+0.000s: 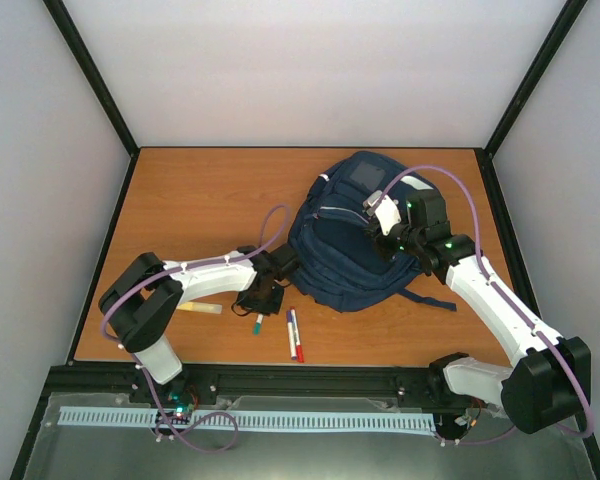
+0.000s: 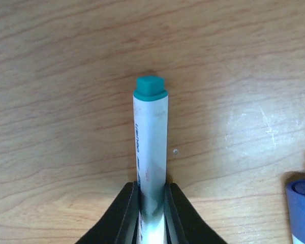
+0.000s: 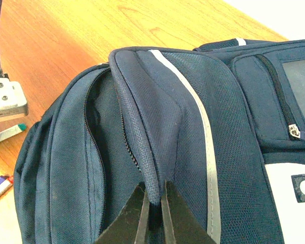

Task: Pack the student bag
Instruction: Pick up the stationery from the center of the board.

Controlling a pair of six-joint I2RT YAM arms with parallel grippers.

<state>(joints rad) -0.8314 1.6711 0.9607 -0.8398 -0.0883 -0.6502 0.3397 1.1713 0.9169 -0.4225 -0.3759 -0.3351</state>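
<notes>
Far left on the wooden surface there's a pale yellow stick-shaped thing lying flat beside my left arm; it's too small to say what it is. Just right of it my left claw is clamped on a white marker with a teal cap. Both fingers press the barrel from either side, and the capped end pokes out past the tips. I can't tell whether it's off the wood or resting on it.

A bit further right, two pens lie side by side near the front edge: a blue one and a red one. They're close to the marker but not touching it.

The student bag sits right of centre, toward the far right part of the surface. It lies on its back with the front pockets facing up, and one dark strap trails out on the near right side.

My right claw is on top of the bag, pinched tight on a fold of navy fabric at the rim of a compartment, next to the pale stripe. Just left of that fold, a zip opening gapes, dark inside.
</notes>
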